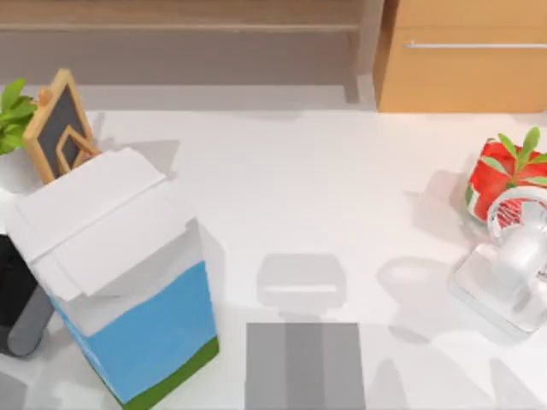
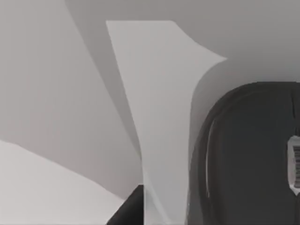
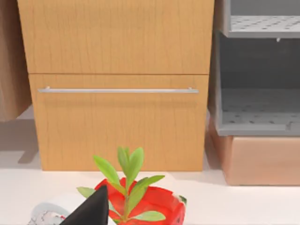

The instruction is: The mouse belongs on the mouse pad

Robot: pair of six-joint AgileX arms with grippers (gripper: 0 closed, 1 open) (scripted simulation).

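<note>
From above, the mouse pad [image 1: 303,366] lies bare at the near edge, centre. The tall carton [image 1: 128,282] stands just left of it, with a dark shape [image 1: 13,286] at its far-left side.

In the left wrist view, what is probably the mouse [image 2: 248,159] sits close beside a lit patch of the tabletop.

The right wrist view faces the red pot [image 3: 150,204] and a drawer [image 3: 117,119].

You cannot tell either claw's state. Your 1 real risk is that carrying the mouse rightward clips the carton and topples it onto the pad.

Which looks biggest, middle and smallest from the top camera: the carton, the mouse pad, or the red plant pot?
1. Blue-white-green carton, clearly biggest, though it stands tall, nearer the camera.
2. Mouse pad, cut off by the picture's edge.
3. Red plant pot, smallest.
</note>
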